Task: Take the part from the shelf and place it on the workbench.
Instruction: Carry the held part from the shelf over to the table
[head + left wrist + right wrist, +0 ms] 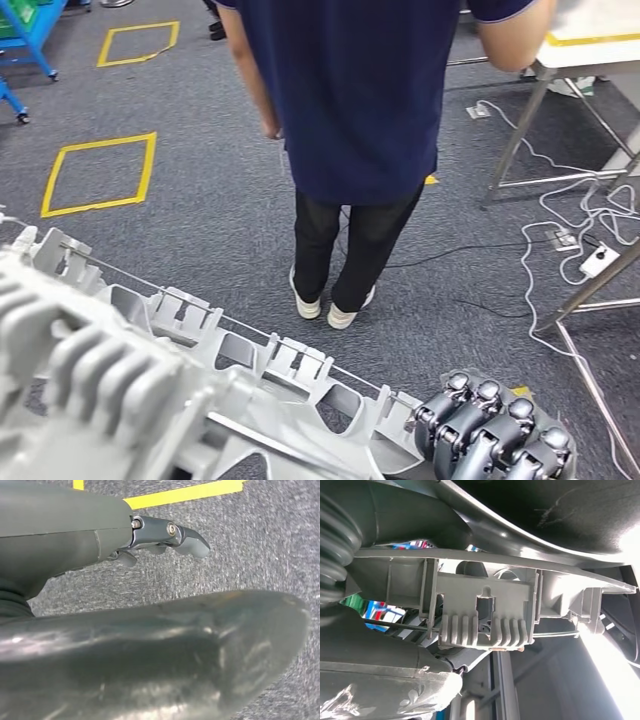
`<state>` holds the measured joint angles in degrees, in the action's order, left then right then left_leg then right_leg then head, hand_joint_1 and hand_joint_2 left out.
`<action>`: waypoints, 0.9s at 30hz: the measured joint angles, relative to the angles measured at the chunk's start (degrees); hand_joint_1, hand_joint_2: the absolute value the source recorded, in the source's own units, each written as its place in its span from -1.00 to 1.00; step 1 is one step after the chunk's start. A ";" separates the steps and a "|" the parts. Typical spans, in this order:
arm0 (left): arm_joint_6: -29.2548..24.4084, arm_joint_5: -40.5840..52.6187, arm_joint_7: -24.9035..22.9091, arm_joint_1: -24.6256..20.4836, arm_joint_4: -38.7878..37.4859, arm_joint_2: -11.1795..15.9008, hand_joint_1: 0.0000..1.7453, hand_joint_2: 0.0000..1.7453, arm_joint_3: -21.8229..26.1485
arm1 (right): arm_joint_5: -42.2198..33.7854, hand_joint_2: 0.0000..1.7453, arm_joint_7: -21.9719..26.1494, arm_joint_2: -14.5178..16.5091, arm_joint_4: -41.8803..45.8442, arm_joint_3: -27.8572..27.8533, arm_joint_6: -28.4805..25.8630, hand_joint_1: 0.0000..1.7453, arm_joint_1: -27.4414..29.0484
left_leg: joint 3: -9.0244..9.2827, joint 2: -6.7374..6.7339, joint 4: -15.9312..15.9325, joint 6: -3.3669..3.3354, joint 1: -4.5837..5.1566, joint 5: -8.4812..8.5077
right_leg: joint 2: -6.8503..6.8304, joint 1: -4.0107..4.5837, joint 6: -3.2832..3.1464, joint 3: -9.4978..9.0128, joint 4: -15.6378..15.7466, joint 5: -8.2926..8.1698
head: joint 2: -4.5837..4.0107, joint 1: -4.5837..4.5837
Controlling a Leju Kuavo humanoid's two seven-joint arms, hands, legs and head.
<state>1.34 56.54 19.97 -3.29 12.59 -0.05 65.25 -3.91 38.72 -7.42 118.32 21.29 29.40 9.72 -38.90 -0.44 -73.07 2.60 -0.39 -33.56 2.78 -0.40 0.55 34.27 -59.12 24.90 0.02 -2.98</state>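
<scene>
Grey part (189,370) in right hand (490,435); person (355,110) just ahead.

Grey carpet floor (219,200) bears yellow tape squares (99,175), cables (558,215).

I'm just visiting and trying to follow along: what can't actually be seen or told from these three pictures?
- Grey plastic part: head view, its near end is cut off by the bottom and left edges.
- Right hand: head view, its fingers show at the part's end; the palm is cut off by the bottom edge.
- Left hand: left wrist view, a blurred dark surface covers most of the picture; what it holds cannot be told.
- Person: head view, cut off by the top edge.
</scene>
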 joint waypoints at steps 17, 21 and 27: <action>-0.10 1.66 -1.19 -0.53 0.00 -0.11 -1.00 -1.00 -0.10 | 0.15 1.00 0.10 0.12 0.99 -0.79 -1.20 1.00 2.30 | 8.04 -2.58 17.09 -2.23 0.08 7.30 | -3.47 -0.25 3.15 4.35 -8.48 2.89 | 0.00 0.20; -0.15 1.62 -1.50 -0.58 0.01 -0.32 -1.00 -1.00 -0.10 | 0.11 1.00 0.10 0.12 0.99 -0.76 -1.32 1.00 2.32 | 8.72 -3.94 16.77 -1.13 0.56 6.63 | -5.51 -0.03 2.17 -0.43 0.17 0.16 | 0.00 0.09; -0.13 1.60 -1.98 -0.62 -0.01 -1.12 -1.00 -1.00 -0.10 | 0.11 1.00 0.10 0.12 1.01 -0.71 -1.33 1.00 2.38 | 4.54 -1.14 7.25 0.15 0.10 0.67 | -2.23 -0.25 0.32 -0.11 0.48 -0.32 | 0.00 0.01</action>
<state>1.22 58.14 17.99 -3.91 12.58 -1.17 65.16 -3.80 38.82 -7.30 119.33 20.58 28.06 12.10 -34.36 -1.58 -65.82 2.75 -0.28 -32.89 0.55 -0.65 0.87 34.16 -58.64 24.58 0.02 -2.97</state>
